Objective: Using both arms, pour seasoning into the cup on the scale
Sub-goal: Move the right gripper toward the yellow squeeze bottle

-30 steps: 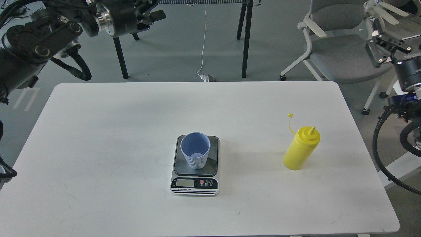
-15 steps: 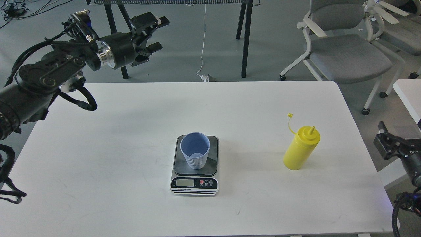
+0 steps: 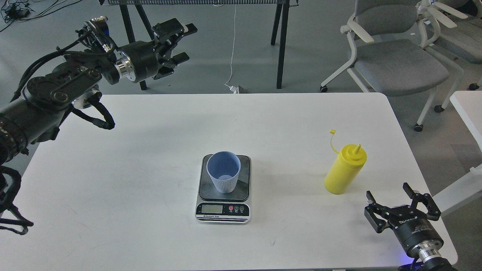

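Observation:
The light-blue ribbed cup (image 3: 223, 171) stands upright and empty on the dark platform of the scale (image 3: 223, 195) at the table's middle front. The yellow squeeze bottle (image 3: 344, 169) stands upright to the right, its cap hanging off on its tether. My right gripper (image 3: 389, 194) is open and empty, low at the front right, just below and right of the bottle, apart from it. My left gripper (image 3: 182, 41) is open and empty, held high beyond the table's far left edge, far from the cup.
The white table (image 3: 150, 150) carries only the scale, cup and bottle. Grey office chairs (image 3: 395, 56) stand behind at the right, black stand legs (image 3: 280, 41) behind the middle. Another white tabletop edge (image 3: 467, 113) lies at the far right.
My right arm dropped from high at the right edge to the table's front right corner, gripper now pointing forward near the bottle. My left arm lowered and swung slightly rightward. Cup, scale and bottle unmoved.

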Robot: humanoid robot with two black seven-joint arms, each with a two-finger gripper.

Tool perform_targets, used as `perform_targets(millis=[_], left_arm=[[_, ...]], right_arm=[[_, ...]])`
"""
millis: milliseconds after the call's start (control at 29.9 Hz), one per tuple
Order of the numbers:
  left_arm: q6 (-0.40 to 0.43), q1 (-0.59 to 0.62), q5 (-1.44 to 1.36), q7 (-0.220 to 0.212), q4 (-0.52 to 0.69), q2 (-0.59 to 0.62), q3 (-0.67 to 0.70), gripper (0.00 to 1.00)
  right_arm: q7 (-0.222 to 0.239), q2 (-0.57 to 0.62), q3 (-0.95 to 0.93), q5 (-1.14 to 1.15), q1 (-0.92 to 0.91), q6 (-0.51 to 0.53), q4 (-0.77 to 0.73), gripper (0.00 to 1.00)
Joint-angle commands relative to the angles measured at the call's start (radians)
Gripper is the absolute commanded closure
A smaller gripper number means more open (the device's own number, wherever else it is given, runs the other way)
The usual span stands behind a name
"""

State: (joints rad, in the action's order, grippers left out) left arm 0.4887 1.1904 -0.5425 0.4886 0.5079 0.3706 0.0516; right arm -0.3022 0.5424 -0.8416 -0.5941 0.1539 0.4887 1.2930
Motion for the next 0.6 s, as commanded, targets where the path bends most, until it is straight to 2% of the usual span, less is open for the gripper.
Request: perform_targets(millis=[0,569], left_arm=[[0.0,-0.005,0.003,0.0,0.0,0.008,0.016,0.01],[0.0,-0.023,0.001,0.0,0.0,-0.001,0.03,0.01]], right_arm=[[0.002,-0.048,0.029,0.031,-0.025,0.0,-0.046,0.0],[0.002,-0.107,0.085,0.046,-0.131,0.0,-0.086,0.0]])
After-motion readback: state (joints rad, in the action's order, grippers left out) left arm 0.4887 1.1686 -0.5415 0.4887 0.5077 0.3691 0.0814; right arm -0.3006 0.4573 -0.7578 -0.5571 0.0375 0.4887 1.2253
